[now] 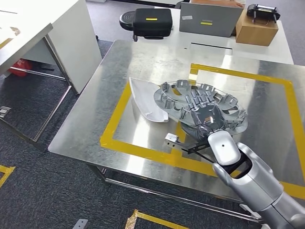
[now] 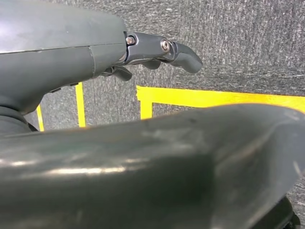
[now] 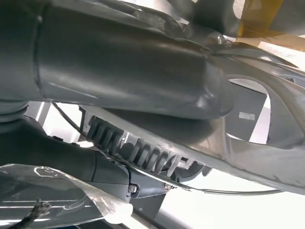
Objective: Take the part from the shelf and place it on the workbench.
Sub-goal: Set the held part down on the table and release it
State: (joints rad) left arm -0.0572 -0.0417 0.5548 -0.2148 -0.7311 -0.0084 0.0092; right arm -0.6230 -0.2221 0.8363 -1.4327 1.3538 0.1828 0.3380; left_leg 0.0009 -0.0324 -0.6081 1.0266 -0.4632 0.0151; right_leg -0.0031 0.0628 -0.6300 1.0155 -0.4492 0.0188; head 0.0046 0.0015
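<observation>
Carpet [image 1: 54, 191] is running grey along the left, with a white table [image 1: 68, 33] standing over it. Next comes the metal desk [image 1: 93, 119], which is carrying a rectangle of yellow tape [image 1: 118, 102]. Inside that rectangle a white curved shell [image 1: 146, 100] is lying flat, its right edge tucked just under the grey ribbed part [image 1: 187, 98]. This part is sitting over the middle of the taped area, and the right hand [image 1: 207, 119] is gripping its near edge; in the right wrist view the thumb is pressing along one face of the part [image 3: 251, 143] while darker fingers [image 3: 118, 171] are closing against the ribbed face opposite. Beyond the desk, a black case [image 1: 151, 21], a grey case [image 1: 210, 19] and a cardboard box [image 1: 256, 31] are sitting on a white surface. The left hand [image 2: 107, 47] is hanging over carpet and floor tape, fingers [image 2: 183, 55] held fairly straight and holding nothing.
</observation>
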